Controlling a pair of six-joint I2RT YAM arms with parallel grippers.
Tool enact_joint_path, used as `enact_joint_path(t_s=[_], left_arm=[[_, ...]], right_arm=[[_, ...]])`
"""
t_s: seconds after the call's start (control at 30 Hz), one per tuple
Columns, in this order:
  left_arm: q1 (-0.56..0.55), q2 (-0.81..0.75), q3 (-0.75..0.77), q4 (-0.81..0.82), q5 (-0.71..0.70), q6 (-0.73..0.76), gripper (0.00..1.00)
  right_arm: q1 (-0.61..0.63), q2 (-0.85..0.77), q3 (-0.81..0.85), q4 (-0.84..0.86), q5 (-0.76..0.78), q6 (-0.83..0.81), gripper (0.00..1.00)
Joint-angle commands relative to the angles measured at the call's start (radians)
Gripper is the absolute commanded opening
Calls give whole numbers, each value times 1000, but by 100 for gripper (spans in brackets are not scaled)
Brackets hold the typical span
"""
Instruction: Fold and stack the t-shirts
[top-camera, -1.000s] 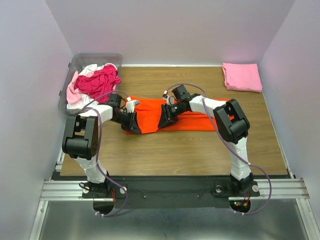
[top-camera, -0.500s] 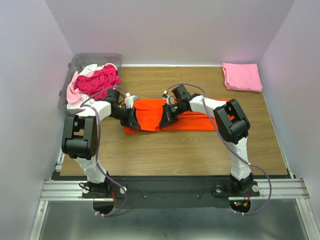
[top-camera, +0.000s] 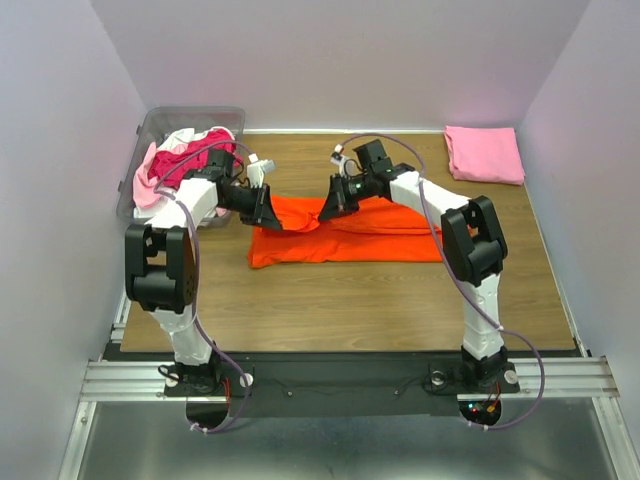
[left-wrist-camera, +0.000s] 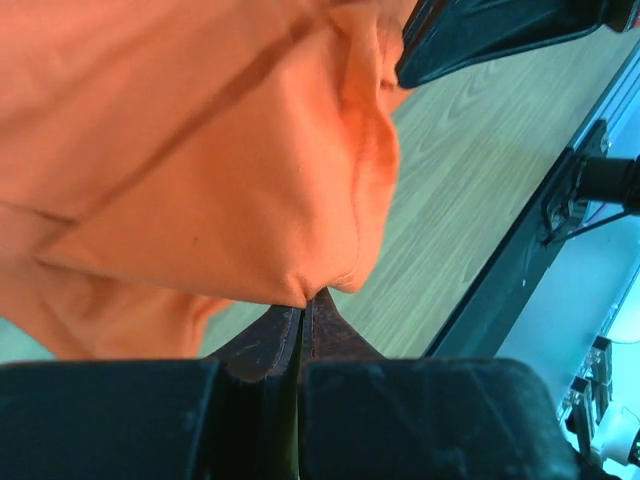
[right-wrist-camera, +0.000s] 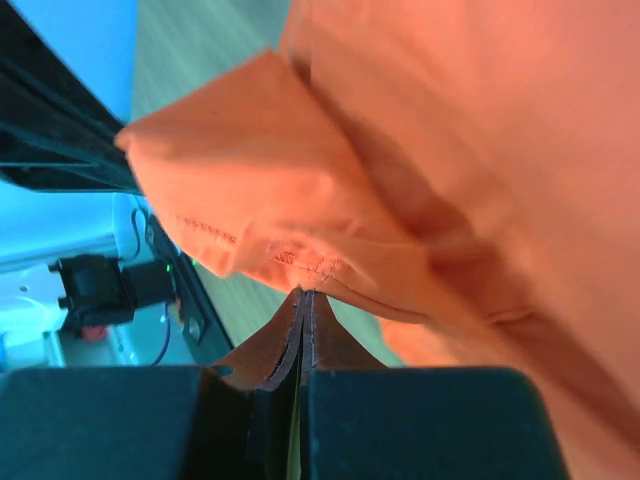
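Note:
The bright orange t-shirt (top-camera: 345, 232) lies spread across the middle of the table, with its far-left part lifted. My left gripper (top-camera: 273, 221) is shut on the shirt's edge at the far left; in the left wrist view the orange cloth (left-wrist-camera: 200, 170) hangs from the closed tips (left-wrist-camera: 303, 300). My right gripper (top-camera: 324, 213) is shut on the same shirt a little to the right; a hemmed orange fold (right-wrist-camera: 300, 230) is pinched at its tips (right-wrist-camera: 303, 297). A folded pink t-shirt (top-camera: 484, 153) rests at the far right corner. Magenta, pale pink and white t-shirts (top-camera: 188, 160) are heaped in the bin.
The clear plastic bin (top-camera: 160, 125) stands at the far left corner, just behind my left arm. Purple walls close the table on three sides. The black front rail (top-camera: 340, 370) runs along the near edge.
Both grippers closed on the orange shirt's left part and carried it toward the far side, lifting that part off the table. The shirt lies about as long as before, left to right.

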Motion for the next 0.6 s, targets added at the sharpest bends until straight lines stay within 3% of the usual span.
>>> enact_joint_path(t_s=[0.0, 0.27, 0.57], left_arm=[[16, 66, 107, -23, 32, 13, 0], [27, 239, 303, -40, 11, 11, 0], [32, 245, 259, -22, 15, 8, 0]], right_arm=[[-31, 23, 84, 34, -17, -28, 1], [-42, 101, 149, 34, -20, -35, 1], [-45, 124, 137, 32, -19, -52, 0]])
